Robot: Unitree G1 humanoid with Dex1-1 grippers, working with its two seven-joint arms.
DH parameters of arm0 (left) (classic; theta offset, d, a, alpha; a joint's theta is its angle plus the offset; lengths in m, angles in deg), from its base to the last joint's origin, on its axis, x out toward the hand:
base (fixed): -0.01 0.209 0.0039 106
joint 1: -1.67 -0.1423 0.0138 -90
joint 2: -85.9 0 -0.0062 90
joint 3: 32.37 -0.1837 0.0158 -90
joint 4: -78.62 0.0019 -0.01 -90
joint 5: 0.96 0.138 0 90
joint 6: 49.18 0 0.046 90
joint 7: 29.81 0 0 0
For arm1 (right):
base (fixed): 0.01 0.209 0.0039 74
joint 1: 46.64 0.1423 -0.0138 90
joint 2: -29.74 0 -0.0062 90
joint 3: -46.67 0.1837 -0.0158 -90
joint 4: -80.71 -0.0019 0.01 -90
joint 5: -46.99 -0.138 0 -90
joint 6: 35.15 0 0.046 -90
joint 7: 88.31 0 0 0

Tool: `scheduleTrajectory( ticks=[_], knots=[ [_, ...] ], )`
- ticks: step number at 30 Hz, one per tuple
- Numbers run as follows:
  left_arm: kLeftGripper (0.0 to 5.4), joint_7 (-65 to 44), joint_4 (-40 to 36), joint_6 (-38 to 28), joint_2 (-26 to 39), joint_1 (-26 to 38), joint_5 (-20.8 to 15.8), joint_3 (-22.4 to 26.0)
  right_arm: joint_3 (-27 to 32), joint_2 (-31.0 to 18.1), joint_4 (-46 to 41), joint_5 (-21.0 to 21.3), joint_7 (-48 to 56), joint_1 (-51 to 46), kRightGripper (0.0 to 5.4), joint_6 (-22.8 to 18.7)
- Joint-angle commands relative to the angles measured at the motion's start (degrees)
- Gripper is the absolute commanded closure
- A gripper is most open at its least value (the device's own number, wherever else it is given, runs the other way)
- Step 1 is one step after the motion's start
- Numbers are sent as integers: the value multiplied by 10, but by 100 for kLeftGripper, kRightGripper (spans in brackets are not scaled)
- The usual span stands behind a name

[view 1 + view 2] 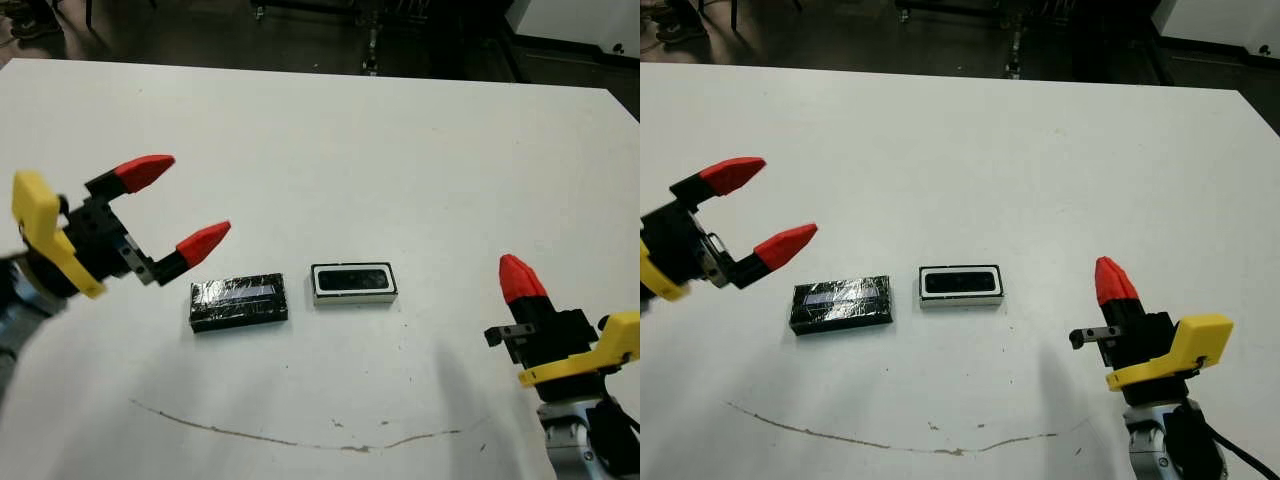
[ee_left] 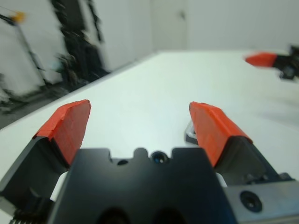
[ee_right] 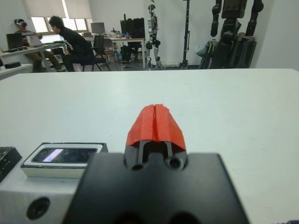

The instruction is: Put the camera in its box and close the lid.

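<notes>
Camera seated in its box, lid waiting to go on.

The slim black bar-shaped camera is lying inside the shallow white silver-rimmed box mid-table; the glossy black lid is lying just beside it. The left end effector is hovering wide open near the lid, likely needing to grasp it next. The right end effector, fingers pressed together, is waiting empty near the table's right edge, obstructing nothing.

I'm working in a robotics lab: beyond my white table, at about eleven o'clock, people sit at desks with monitors, and humanoid robots hang on stands from twelve to one o'clock.
</notes>
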Motion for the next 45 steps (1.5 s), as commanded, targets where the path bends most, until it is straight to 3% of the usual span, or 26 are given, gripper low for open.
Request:
scheduleTrajectory(
  ticks=[1,8,12,22,34,45],
  knots=[
    [0,-83,51,37,43,74,12,-51,-3,-8,0,6,-11,1,539,1],
    [0,-192,120,84,46,168,43,-140,-10,-11,0,5,-22,3,539,-4],
    [0,-217,132,90,33,188,58,-164,-11,-12,0,4,-23,3,539,-3],
    [0,-199,74,162,19,178,58,-191,-10,-13,-2,5,-30,2,539,-3],
    [0,-179,20,147,34,159,123,-216,-13,-13,-7,1,-36,-2,539,-8],
    [0,-176,45,148,24,165,169,-258,-14,-13,-5,0,-35,-4,539,-4]
  ],
)
